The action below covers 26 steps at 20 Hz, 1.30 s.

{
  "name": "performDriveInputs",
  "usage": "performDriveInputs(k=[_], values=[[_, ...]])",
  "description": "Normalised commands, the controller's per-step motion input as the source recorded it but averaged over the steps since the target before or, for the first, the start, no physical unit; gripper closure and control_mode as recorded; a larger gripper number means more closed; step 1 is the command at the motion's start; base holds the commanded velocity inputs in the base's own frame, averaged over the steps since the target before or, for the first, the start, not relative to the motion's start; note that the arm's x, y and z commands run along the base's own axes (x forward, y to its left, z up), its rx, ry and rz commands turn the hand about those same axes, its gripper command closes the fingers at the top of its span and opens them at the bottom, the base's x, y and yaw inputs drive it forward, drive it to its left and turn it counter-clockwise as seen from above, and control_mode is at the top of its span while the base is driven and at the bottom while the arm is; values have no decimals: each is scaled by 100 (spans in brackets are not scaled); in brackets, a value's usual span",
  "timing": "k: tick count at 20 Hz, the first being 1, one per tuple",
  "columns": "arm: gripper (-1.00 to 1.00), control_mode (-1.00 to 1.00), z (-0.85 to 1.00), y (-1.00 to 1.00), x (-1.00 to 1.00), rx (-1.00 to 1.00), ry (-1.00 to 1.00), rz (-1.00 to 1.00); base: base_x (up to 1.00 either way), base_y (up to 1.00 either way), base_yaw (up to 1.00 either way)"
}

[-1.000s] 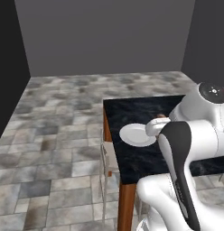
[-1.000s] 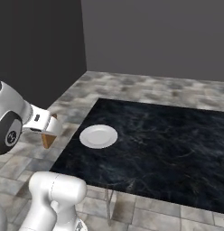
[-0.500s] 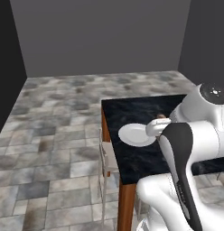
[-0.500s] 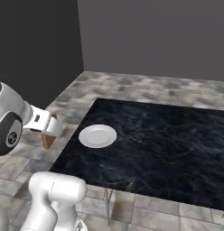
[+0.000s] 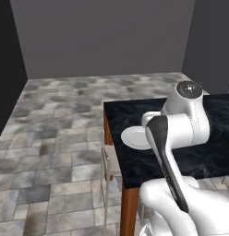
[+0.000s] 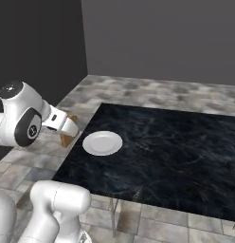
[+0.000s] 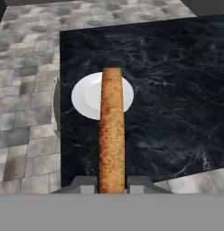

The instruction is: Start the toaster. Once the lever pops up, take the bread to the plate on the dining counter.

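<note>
Since a second ago, neither base view has shifted as a whole: the dining surface (image 6: 176,156) sits in the same place in the right base view, and the plate (image 6: 102,143) with it, so I log this as arm motion, not object motion. The end effector (image 6: 67,132) is nearer the plate than before, off the surface's near-left edge.

End effector state: clenched on the bread (image 7: 112,131). In the hand view the slice stands edge-on between the two fingers (image 7: 85,184), running up the middle of the picture, and its far end overlaps the plate (image 7: 89,97) in that line of sight. I cannot tell from this view how high the bread is above the plate.

In the right base view the bread (image 6: 67,139) shows as a small tan-brown piece below the white hand, out over the stone-tile floor (image 6: 133,88), just beside the surface's edge and near the plate but apart from it.

Plate position: flat on the black speckled top, close to the corner nearest the arm. In the left base view the plate (image 5: 134,137) is partly hidden behind the arm's white links, and the reddish-brown side of the surface (image 5: 128,207) shows below the top.
</note>
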Motion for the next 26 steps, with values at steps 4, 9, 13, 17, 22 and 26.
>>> performDriveInputs(k=[4, 9, 13, 17, 22, 26], values=[[100, -100, -26, -22, 89, 2, 3, -6, 0, 0, 0], [100, -100, -32, -32, 79, 5, 6, 0, 0, 0, 0], [100, -100, -30, -26, 72, 3, 9, 0, 0, 0, 0], [100, -100, -33, -3, 62, 0, 11, 0, 0, 0, 0], [100, -100, -32, 0, 59, 0, 13, 0, 0, 0, 0], [100, -100, -34, 0, 41, 0, 9, 0, 0, 0, 0]])
